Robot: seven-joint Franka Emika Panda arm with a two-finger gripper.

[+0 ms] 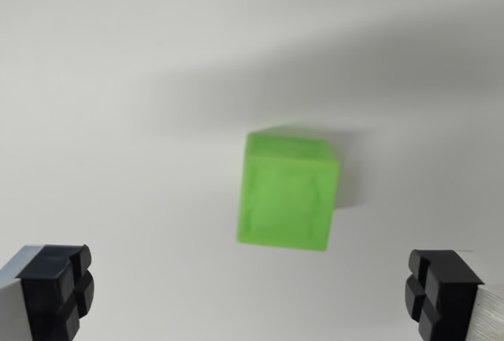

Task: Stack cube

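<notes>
A translucent, plastic-looking green cube (pixel 288 193) sits on a smooth matt white table (pixel 118 120); black rubbery-looking jaws.

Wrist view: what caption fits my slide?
Open tool above a green cube on a white table.

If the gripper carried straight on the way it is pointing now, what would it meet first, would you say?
Most likely the green cube, which sits ahead between the open gripper's fingers, slightly toward the wrist view's right. Depth is unclear; otherwise only the white surface.
</notes>
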